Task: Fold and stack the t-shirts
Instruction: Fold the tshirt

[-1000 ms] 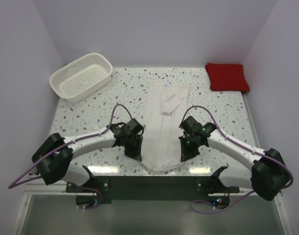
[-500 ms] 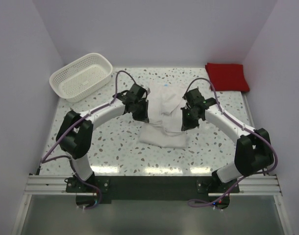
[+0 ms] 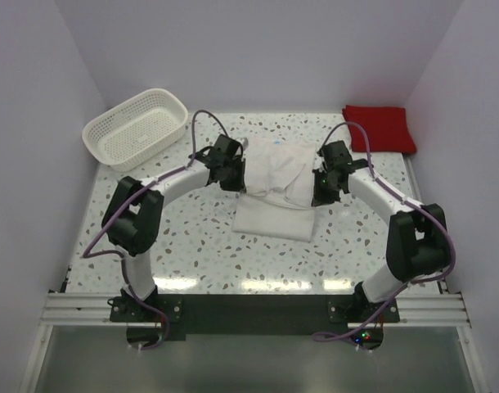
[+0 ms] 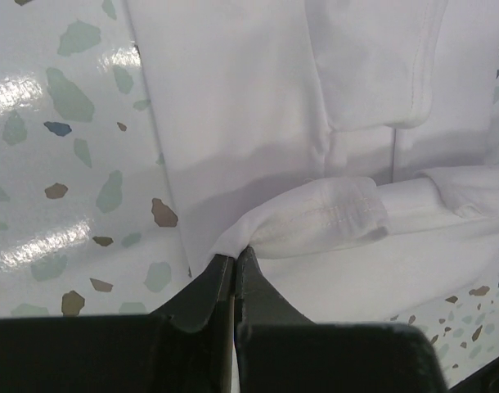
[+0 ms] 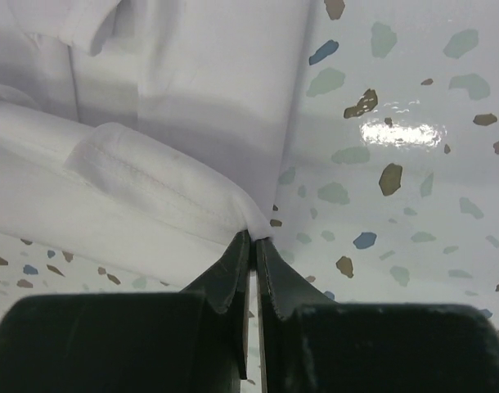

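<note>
Nearest me is bare worktop (image 3: 192, 254) with room to lay cloth, and just beyond it the white t-shirt (image 3: 274, 214) sits mid-worktop, doubled over, limp and light, so I reckon it'll sag wherever I'm not holding it. My left gripper (image 4: 234, 260) and right gripper (image 5: 252, 239) are each pinched tight on a stitched hem corner, the firmest hold going. Further off, the red t-shirt (image 3: 379, 128) lies folded far right and the basket (image 3: 137, 127) far left, both well apart from my fold.
</note>
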